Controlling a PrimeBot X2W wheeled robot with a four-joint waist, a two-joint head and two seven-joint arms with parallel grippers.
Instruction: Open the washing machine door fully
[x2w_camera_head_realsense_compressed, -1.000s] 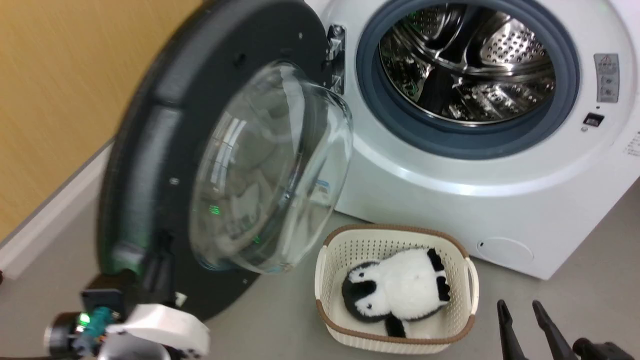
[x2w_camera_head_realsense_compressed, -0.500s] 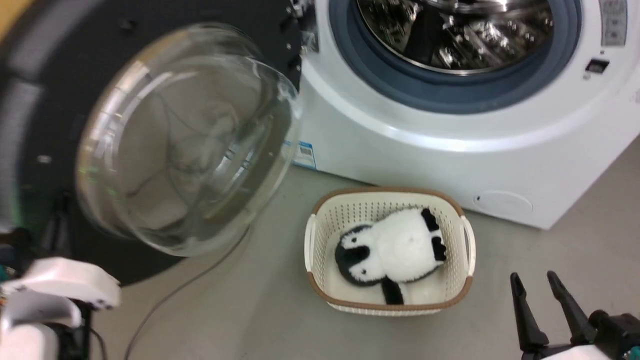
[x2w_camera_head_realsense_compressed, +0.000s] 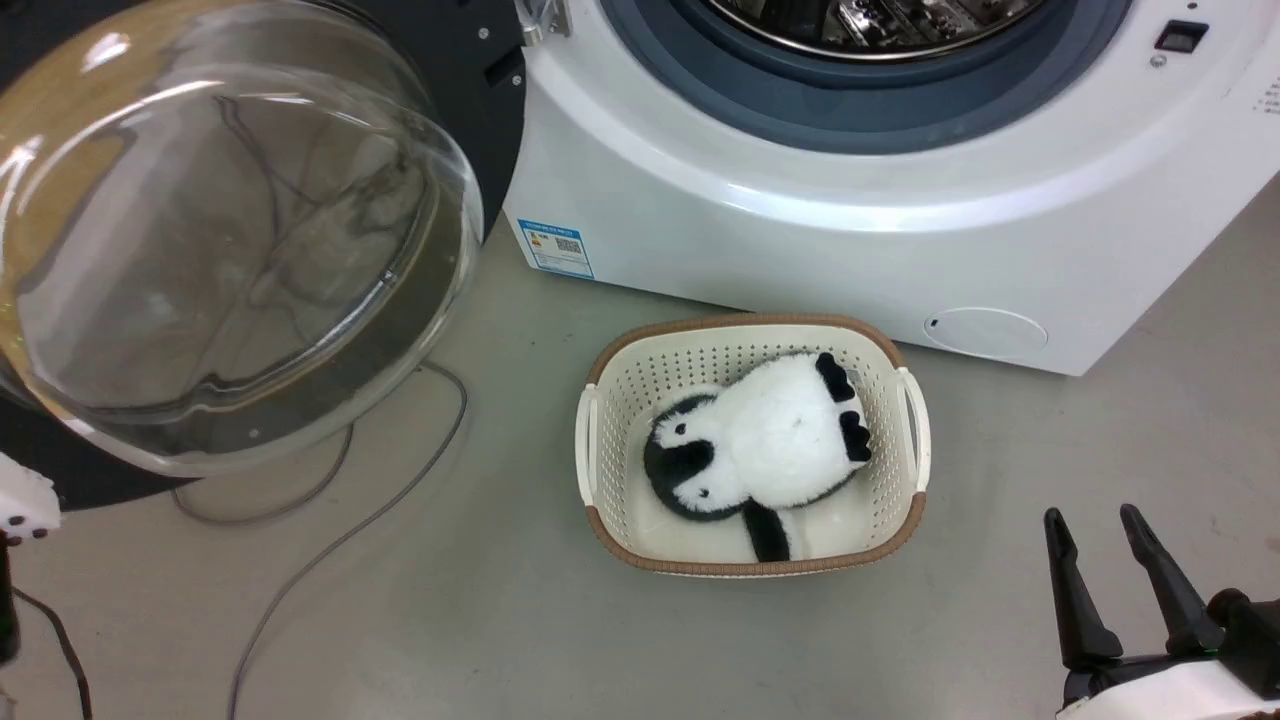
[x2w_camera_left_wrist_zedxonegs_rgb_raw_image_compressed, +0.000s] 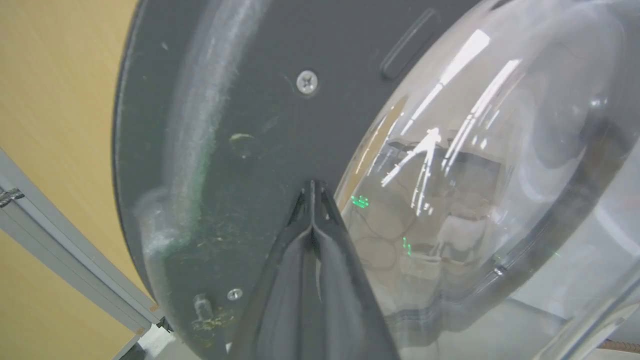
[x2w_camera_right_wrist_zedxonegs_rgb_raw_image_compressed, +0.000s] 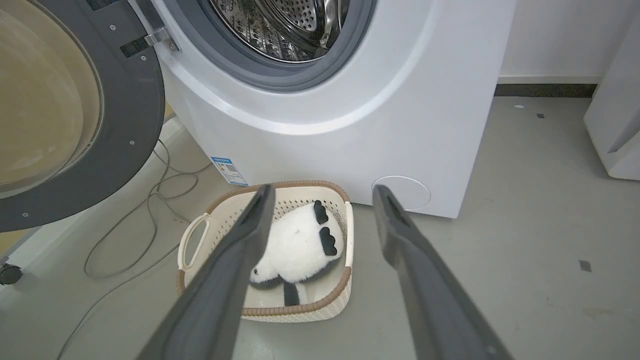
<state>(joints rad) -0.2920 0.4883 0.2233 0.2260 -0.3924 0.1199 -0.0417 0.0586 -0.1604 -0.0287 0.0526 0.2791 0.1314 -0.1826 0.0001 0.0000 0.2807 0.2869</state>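
Note:
The washing machine door (x2w_camera_head_realsense_compressed: 478, 85) stands swung out wide to the left of the white washing machine (x2w_camera_head_realsense_compressed: 800, 230), its clear glass bowl (x2w_camera_head_realsense_compressed: 220, 230) bulging toward me. In the left wrist view my left gripper (x2w_camera_left_wrist_zedxonegs_rgb_raw_image_compressed: 312, 187) is shut with nothing in it. Its tips point at the door's matte dark inner rim (x2w_camera_left_wrist_zedxonegs_rgb_raw_image_compressed: 240, 100) just beside the glass (x2w_camera_left_wrist_zedxonegs_rgb_raw_image_compressed: 500, 150); I cannot tell if they touch. My right gripper (x2w_camera_head_realsense_compressed: 1090, 516) hangs open at the lower right, away from the door. In its own wrist view the right gripper (x2w_camera_right_wrist_zedxonegs_rgb_raw_image_compressed: 324, 189) has part of the basket between its fingers.
A cream basket (x2w_camera_head_realsense_compressed: 600, 400) holding a black-and-white penguin plush (x2w_camera_head_realsense_compressed: 760, 440) sits on the grey floor before the machine. Grey cables (x2w_camera_head_realsense_compressed: 330, 540) loop on the floor under the door. A yellow wall (x2w_camera_left_wrist_zedxonegs_rgb_raw_image_compressed: 50, 100) lies behind the door, and a white appliance (x2w_camera_right_wrist_zedxonegs_rgb_raw_image_compressed: 615, 125) stands to the right.
The head camera has tipped down and the whole picture has shifted. The door has swung farther open toward the wall, and my left arm has slid almost off the left edge. The right gripper stays open.

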